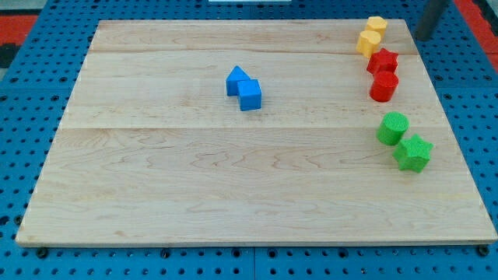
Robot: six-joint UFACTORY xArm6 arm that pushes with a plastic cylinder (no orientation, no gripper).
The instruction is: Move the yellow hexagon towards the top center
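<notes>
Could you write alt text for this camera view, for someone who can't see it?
My tip is moving at the wooden board's top right, right of two touching yellow blocks. Below them sit two red blocks and two green blocks; two blue blocks sit near centre.

1 high, near view angled down over the whole wooden board (233,179).

2 blue blocks (243,88) touching mid-board (156,171), yellow pair (371,37) top right w/ my tip (421,36) just right, red pair (383,74) then green pair (401,140) below.
</notes>
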